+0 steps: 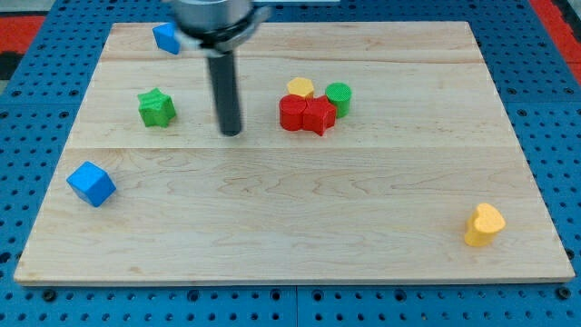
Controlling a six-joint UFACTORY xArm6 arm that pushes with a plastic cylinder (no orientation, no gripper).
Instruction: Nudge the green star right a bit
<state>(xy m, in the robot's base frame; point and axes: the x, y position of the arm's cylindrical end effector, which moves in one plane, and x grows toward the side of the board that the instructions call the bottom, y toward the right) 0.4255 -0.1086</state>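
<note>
Eight blocks sit on the wooden board (pixel 272 227). My tip (pixel 232 133) is a bare rod end with no jaws to open or close. The green star (pixel 156 107) lies to the view's left of it, apart. To its right cluster a red block (pixel 291 113), red star (pixel 318 116), yellow block (pixel 300 87) and green cylinder (pixel 339 94). A blue cube (pixel 91 183) sits lower left, a blue block (pixel 166 37) upper left, a yellow block (pixel 484 224) far lower right.
</note>
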